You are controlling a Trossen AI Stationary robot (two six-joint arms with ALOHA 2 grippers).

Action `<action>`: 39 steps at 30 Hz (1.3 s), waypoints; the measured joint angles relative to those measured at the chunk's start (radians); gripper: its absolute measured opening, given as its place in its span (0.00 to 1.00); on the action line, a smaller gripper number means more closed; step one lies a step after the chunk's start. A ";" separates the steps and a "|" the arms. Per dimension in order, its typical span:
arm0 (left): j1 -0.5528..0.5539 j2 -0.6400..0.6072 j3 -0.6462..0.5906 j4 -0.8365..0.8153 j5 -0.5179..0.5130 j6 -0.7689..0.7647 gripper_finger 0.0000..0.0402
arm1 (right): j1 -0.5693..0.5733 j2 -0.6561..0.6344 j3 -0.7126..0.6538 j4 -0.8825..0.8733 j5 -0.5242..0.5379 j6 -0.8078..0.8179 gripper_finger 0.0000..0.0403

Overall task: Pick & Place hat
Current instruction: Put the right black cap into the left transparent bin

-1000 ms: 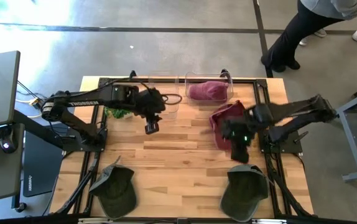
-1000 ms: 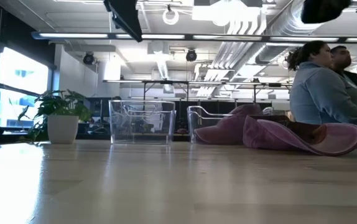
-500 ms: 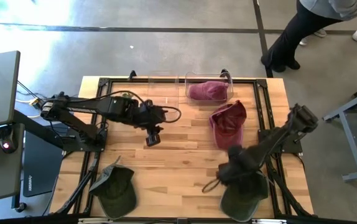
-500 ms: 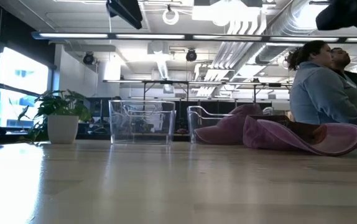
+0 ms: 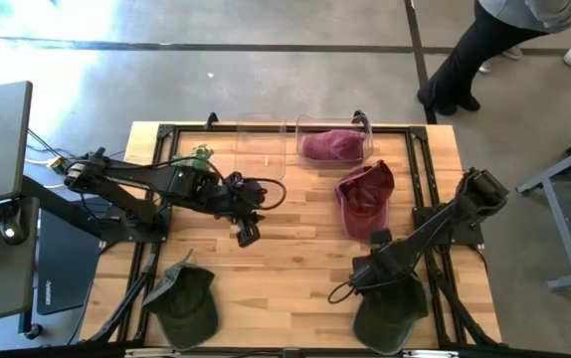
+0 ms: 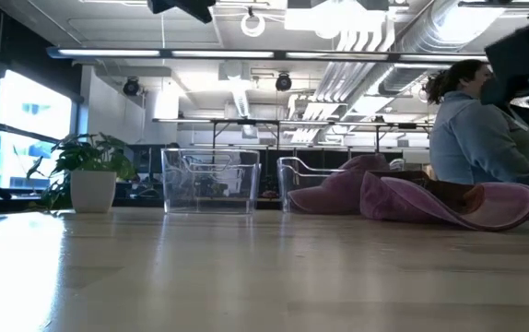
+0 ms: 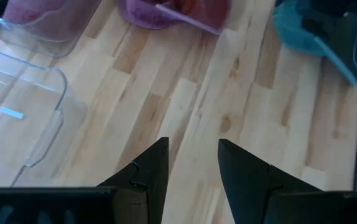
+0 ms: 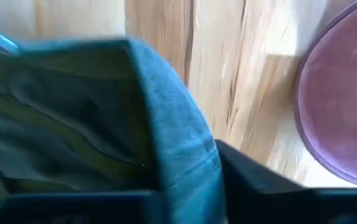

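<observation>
A green hat (image 5: 393,313) lies on the table near the front right edge. My right gripper (image 5: 371,272) points down on its far edge, closing on the green cloth (image 8: 73,124). A maroon hat (image 5: 365,197) rests on the boards beyond it, open side up (image 6: 449,198). Another maroon hat (image 5: 332,145) sits in a clear bin (image 5: 365,127). A second green hat (image 5: 186,298) lies at the front left. My left gripper (image 5: 248,235) hangs open over the table's middle, its fingers (image 7: 147,174) apart with nothing between them. My right gripper comes at the green hat from above, pointing down, at the hat's far edge (image 5: 377,285). A raised ridge of its cloth (image 8: 172,137) stands against one dark finger (image 8: 259,180); the cloth hides the other finger. The hat still lies on the table.
An empty clear bin (image 5: 261,149) stands at the back, left of the bin with the hat. A potted plant (image 6: 88,171) is at the far left. People stand beyond the table's far right corner (image 5: 484,40). Bare boards (image 5: 295,249) lie between the arms.
My right gripper has left the spot above the maroon hat, swung toward the near edge and sunk onto the green hat, tipping until it points down. My left gripper has drifted toward the near edge over the table's middle. The maroon hat has stayed put.
</observation>
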State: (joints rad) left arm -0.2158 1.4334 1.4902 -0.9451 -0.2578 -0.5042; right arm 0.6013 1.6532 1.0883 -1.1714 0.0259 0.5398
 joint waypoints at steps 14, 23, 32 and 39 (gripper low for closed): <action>-0.141 -0.019 0.000 0.049 -0.098 -0.174 0.33 | -0.151 -0.046 0.393 0.311 0.387 -0.223 0.03; -0.219 -0.085 0.002 0.053 -0.193 -0.216 0.33 | -0.174 -0.044 0.159 0.891 0.441 -0.396 0.01; -0.257 -0.069 0.002 0.058 -0.169 -0.227 0.33 | -0.126 -0.042 -0.133 1.052 0.425 -0.287 0.06; -0.258 0.037 0.002 0.003 0.124 -0.190 0.33 | -0.198 -0.044 -0.105 1.057 0.351 -0.267 0.02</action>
State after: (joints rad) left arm -0.4734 1.4704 1.4918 -0.9420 -0.1340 -0.6946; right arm 0.4030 1.6096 0.9834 -0.1144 0.3767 0.2729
